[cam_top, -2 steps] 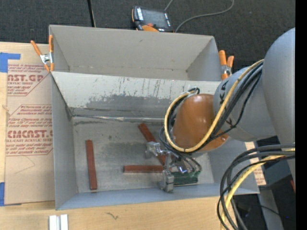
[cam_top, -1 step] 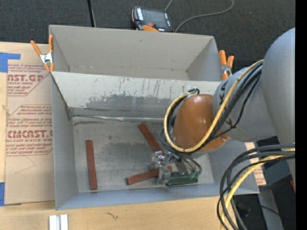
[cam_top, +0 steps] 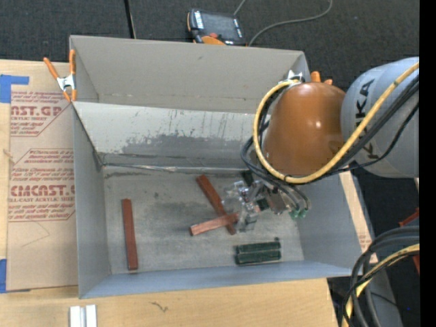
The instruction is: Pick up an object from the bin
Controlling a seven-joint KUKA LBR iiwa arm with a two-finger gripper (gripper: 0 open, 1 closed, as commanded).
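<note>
Right end of pale brown stick (cam_top: pixel 208 227) hidden under claw (cam_top: pixel 245 210)

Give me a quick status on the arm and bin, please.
Gripper low over two crossed brown sticks, mid-bin. Dark green block close beside. Third brown stick far left, apart.

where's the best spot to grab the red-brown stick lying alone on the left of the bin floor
Take the red-brown stick at mid-length, closing across its narrow width and coming straight down. It lies flat and alone, with bare bin floor along both long sides. A grip near either end would likely let it tip.
</note>
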